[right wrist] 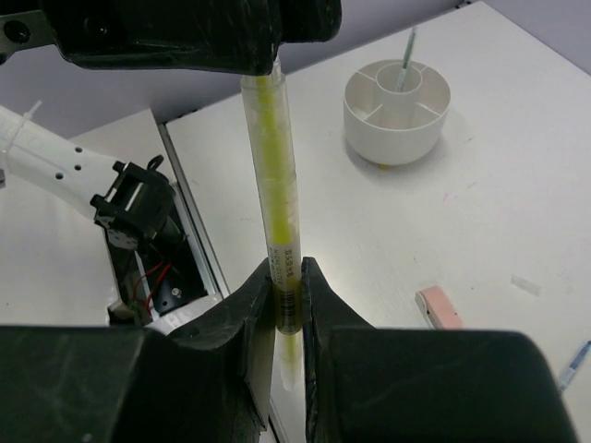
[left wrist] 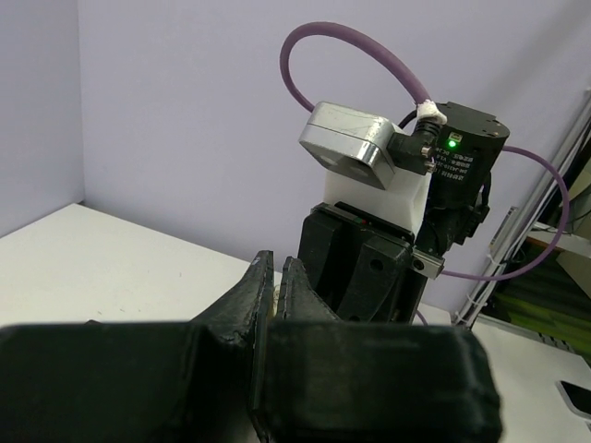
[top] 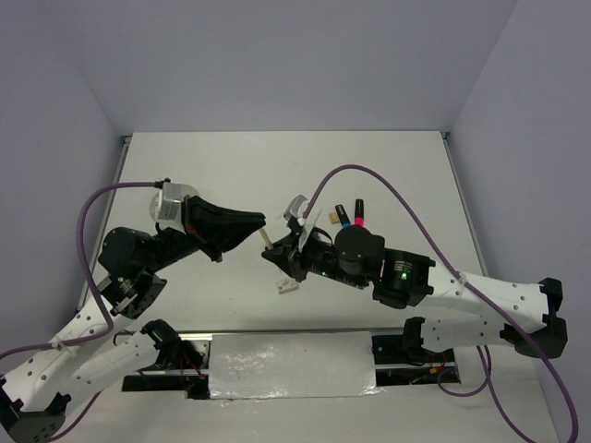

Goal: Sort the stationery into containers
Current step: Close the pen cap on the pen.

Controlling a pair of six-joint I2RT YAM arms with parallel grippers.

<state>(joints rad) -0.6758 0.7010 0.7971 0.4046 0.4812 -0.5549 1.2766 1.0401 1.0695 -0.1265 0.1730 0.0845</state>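
Note:
A yellow-green pen (right wrist: 272,175) is held in the air between both grippers. My right gripper (right wrist: 286,272) is shut on its lower end, by the barcode label. Its upper end runs into my left gripper (right wrist: 185,32), whose jaws are pressed together around it. In the left wrist view only a pale sliver of the pen shows between the left gripper (left wrist: 275,268) jaws. From above, the left gripper (top: 259,221) and right gripper (top: 277,249) meet at mid-table. The round white tub (right wrist: 397,111) with dividers holds one thin pen (right wrist: 404,63).
A pink eraser (right wrist: 439,307) lies on the table right of the right gripper, with a thin blue pen (right wrist: 574,362) beyond it. Blue (top: 343,217) and pink (top: 358,214) highlighters stand behind the right wrist. The table's near edge and arm mounts (right wrist: 138,231) are at the front.

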